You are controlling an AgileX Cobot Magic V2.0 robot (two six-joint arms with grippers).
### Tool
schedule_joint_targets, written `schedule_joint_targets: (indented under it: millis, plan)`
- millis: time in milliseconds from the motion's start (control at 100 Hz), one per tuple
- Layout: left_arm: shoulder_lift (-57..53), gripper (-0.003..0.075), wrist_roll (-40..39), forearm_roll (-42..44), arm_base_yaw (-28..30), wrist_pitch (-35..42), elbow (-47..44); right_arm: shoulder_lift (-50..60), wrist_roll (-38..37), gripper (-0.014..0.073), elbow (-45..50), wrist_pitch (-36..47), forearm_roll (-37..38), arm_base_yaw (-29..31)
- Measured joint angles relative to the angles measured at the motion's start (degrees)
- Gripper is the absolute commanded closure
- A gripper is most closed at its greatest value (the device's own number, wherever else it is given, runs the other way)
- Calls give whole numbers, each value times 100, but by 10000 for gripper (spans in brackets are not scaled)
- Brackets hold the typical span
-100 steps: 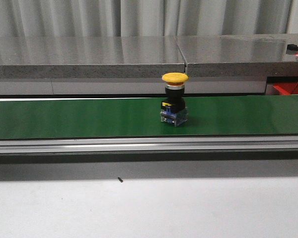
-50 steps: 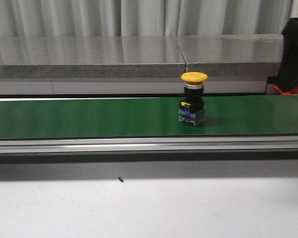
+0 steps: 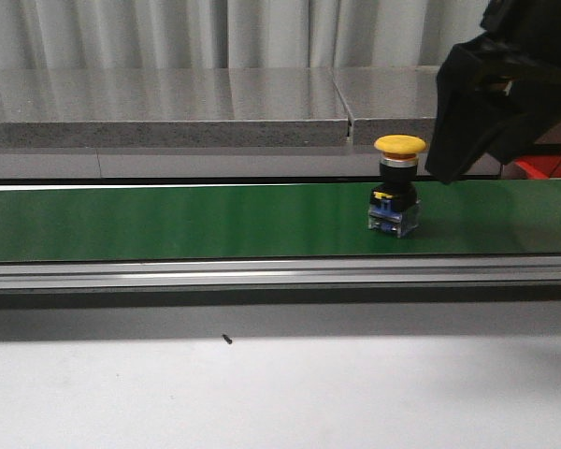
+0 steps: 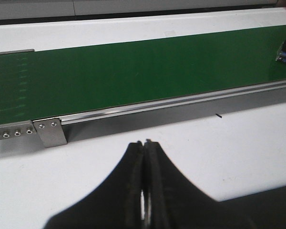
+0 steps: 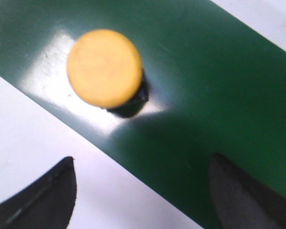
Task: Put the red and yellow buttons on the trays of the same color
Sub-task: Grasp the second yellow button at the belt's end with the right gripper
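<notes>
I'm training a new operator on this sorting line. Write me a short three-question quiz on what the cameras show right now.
1. True or false: the yellow button stands upright on the green belt.
2. Multiple choice: the left gripper is A) wide open, B) closed with nothing in it, C) closed on a button.
3. In the right wrist view, does the right gripper touch the button?

Key
1. True.
2. B; it hangs over the white table, beside the belt.
3. No; its fingers are spread wide and the button's yellow cap sits clear of them.
</notes>
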State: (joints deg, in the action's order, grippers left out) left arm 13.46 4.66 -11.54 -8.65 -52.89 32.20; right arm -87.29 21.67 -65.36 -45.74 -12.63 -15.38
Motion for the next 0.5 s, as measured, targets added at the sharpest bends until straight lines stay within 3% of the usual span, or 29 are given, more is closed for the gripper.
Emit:
schedule_joint_targets:
  millis: [270, 500]
  plan:
    - [0, 741, 0, 0, 0, 0, 0, -483, 60, 62, -350, 32, -132, -87]
    - [0, 741, 0, 0, 0, 0, 0, -518, 71, 375, -369, 393, -308, -87]
